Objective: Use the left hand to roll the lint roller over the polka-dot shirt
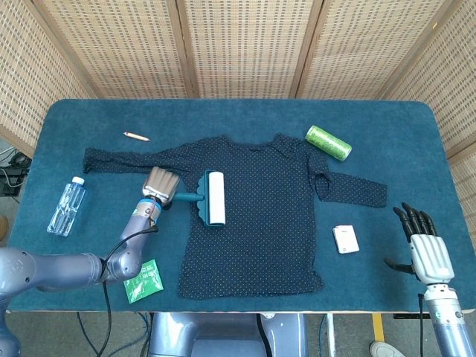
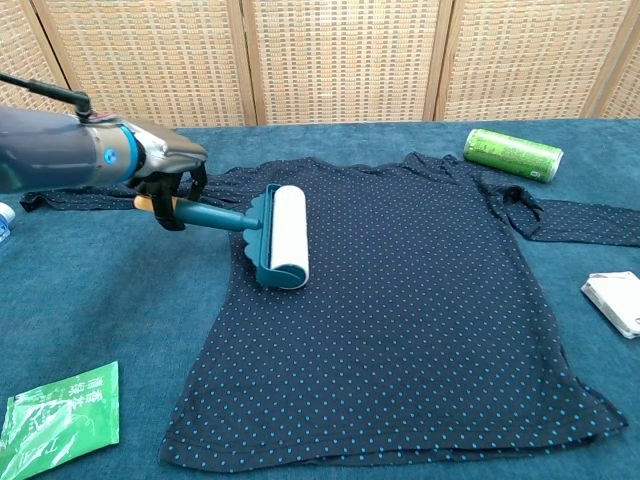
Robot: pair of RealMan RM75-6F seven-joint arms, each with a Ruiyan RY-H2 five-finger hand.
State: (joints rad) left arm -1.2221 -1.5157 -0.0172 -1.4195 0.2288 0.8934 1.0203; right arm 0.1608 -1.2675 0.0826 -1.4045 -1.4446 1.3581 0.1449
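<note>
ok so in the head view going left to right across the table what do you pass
clear plastic water bottle → green foil packet → left hand → white lint roller with teal handle → green drink can → small white packet → right hand

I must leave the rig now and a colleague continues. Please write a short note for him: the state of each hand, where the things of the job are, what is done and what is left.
Left hand: grips the handle of the lint roller, over the shirt's left edge.
Right hand: open, holds nothing, near the table's right front corner.
Lint roller: its white roll lies on the polka-dot shirt, near the left side of the chest.
Shirt: spread flat on the table, sleeves out to both sides.
Done: roller gripped and set on the fabric.
Left: roll it across the middle, right side and hem; which parts are already rolled, the pictures cannot show.
</note>
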